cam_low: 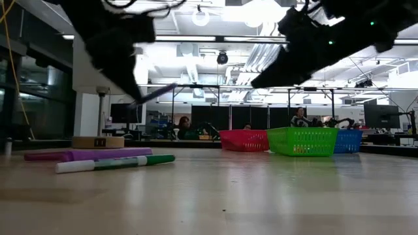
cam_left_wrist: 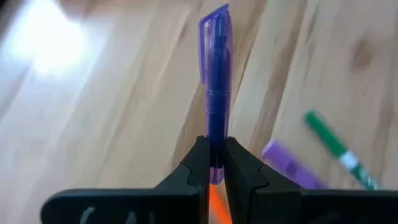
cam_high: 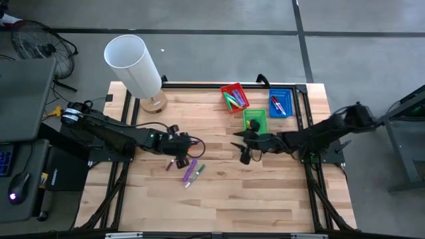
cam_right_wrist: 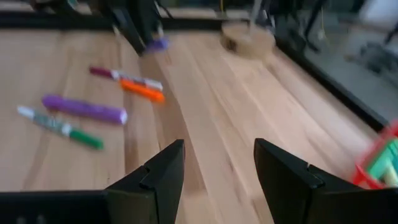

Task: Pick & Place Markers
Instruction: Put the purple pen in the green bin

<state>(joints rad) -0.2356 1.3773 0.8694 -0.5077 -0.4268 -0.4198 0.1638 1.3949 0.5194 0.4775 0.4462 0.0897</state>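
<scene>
Closest to us in the low view lie a green marker (cam_low: 114,163) and a thick purple marker (cam_low: 88,155), flat on the table (cam_high: 219,199) just below our left gripper (cam_left_wrist: 215,163). That gripper is nearly shut on a slim purple marker (cam_left_wrist: 215,93), pinched at its tail end, so most of the barrel runs straight out ahead of the fingertips. From the low view it tilts, tip somewhat higher than the held end, clear of the wood. We judge these pens light, stiff and smooth-skinned: an end pinch lets one swing or slip, so a hold nearer mid-barrel, across the long axis, would suit better. An orange marker (cam_right_wrist: 142,91) and a dark red one (cam_right_wrist: 124,78) lie side by side, overlapping, just under the left gripper. Our right gripper (cam_right_wrist: 217,168) hovers with fingers partly open and nothing between them, near the green tray (cam_high: 255,120); beyond it sit the red tray (cam_high: 233,97) and blue tray (cam_high: 281,103).
</scene>
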